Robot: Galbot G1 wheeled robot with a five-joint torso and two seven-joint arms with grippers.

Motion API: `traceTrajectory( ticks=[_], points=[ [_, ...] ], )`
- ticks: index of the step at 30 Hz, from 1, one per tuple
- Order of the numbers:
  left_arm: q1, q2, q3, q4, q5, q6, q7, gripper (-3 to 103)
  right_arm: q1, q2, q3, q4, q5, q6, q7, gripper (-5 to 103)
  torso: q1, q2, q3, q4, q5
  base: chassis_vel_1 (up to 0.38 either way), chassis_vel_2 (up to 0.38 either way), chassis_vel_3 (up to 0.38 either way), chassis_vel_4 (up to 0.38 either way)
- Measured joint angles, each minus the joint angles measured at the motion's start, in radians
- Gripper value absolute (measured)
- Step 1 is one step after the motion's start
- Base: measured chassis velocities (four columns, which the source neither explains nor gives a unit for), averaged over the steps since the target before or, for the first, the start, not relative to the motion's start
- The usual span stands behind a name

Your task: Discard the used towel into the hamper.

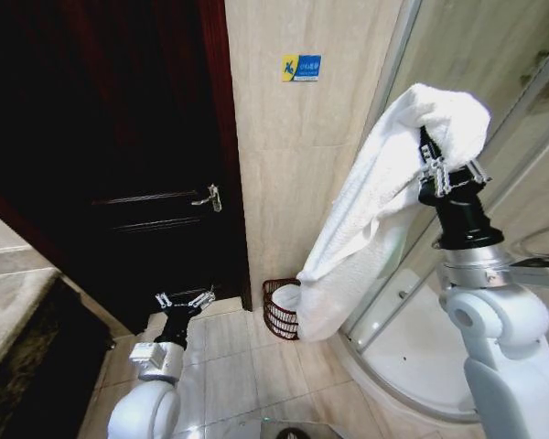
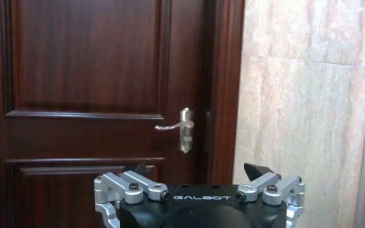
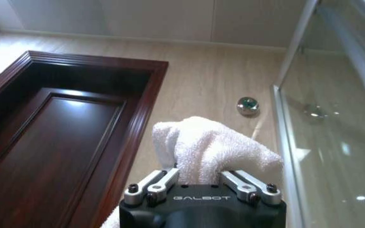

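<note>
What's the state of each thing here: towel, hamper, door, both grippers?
towel: held up high, hanging down, lower end over the hamper's rim.
hamper: upright on the floor at the wall, open-topped.
door: closed, handle level.
right gripper: raised, shut on the towel.
left gripper: low, open, holding nothing, facing the door.
shower enclosure: glass panel closed behind the towel.

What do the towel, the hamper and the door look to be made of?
Towel: white terry cloth, judging by its looped, fluffy pile; held in the right gripper. Hamper: apparently reddish-brown wire, an open weave you can see through. Door: dark glossy wood or veneer, with raised panels and reflections.
</note>
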Motion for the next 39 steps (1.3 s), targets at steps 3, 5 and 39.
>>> traceTrajectory(
  ticks=[3, 5, 39],
  points=[
    [0.000, 0.000, 0.000, 0.000, 0.000, 0.000, 0.000, 100, 0.000, 0.000, 0.000, -0.002, -0.001, 0.000, 0.000, 13, 0.000, 0.000, 0.000, 0.0000, -0.0001, 0.161, 0.164, -0.174, -0.177],
    [0.000, 0.000, 0.000, 0.000, 0.000, 0.000, 0.000, 100, 0.000, -0.001, 0.000, -0.007, -0.002, 0.002, -0.001, 13, 0.000, 0.000, 0.000, 0.0001, -0.0004, 0.174, 0.170, -0.167, -0.145],
    [0.000, 0.000, 0.000, 0.000, 0.000, 0.000, 0.000, 100, 0.386, -0.019, -0.223, -0.366, -0.012, 0.113, -0.037, 13, 0.000, 0.000, 0.000, -0.0001, -0.0001, 0.005, 0.008, -0.002, -0.009]
  ],
)
